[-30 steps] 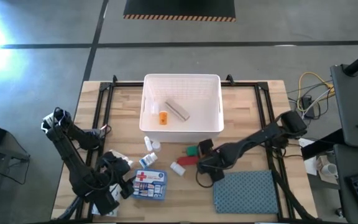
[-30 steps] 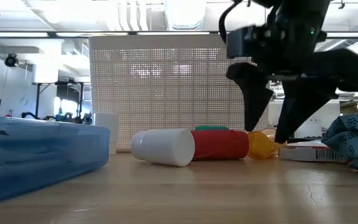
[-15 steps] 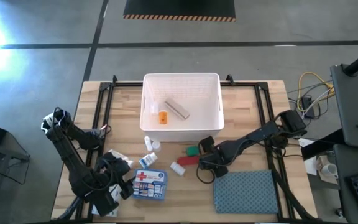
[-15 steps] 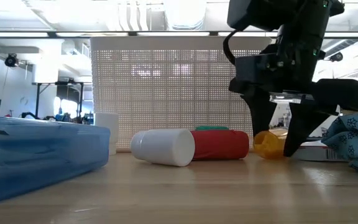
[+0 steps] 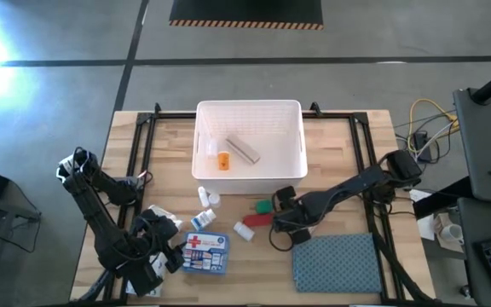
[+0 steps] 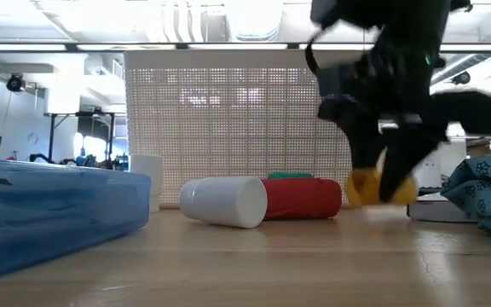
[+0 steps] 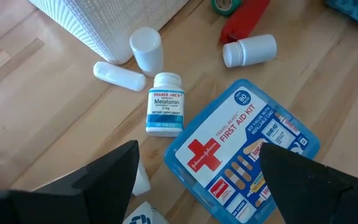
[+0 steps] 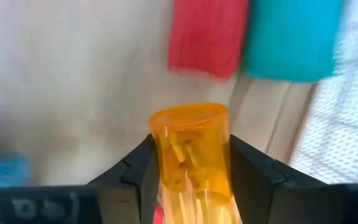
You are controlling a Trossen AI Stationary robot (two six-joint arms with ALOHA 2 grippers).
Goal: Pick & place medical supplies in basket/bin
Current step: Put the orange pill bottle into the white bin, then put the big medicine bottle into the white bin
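Note:
My right gripper (image 6: 382, 170) is down at the table in front of the white gridded basket (image 5: 250, 183), shut on a small orange translucent pill bottle (image 8: 190, 146). Beside it lie a red item, a white pill bottle and a green pack (image 5: 263, 206). My left gripper (image 7: 194, 180) hangs open above the blue first-aid box (image 7: 241, 155) at the near left. White pill bottles (image 7: 165, 102) lie between the box and the basket. In the basket lie an orange item (image 5: 222, 160) and a grey packet (image 5: 244, 150). My right gripper pinches the orange bottle by its side walls (image 8: 166, 155) between the two fingers (image 8: 132, 171). The fingers come from above, pointing down. The bottle lies along the fingers, its flat end pointing away from the wrist. It sits low at the table top; whether it is clear of the wood I cannot tell.
A blue-grey patterned cloth (image 5: 335, 260) lies at the near right, close to my right gripper. A flat white packet (image 6: 437, 205) lies beside it. Black frame rails (image 5: 143, 145) run along the table's left and right sides. Bare wood shows near the front centre (image 6: 271, 264).
My right gripper has shut on the orange bottle; a second ago its fingers stood wide apart around it. The bottle has shifted a little within the fingers. The left arm has kept still.

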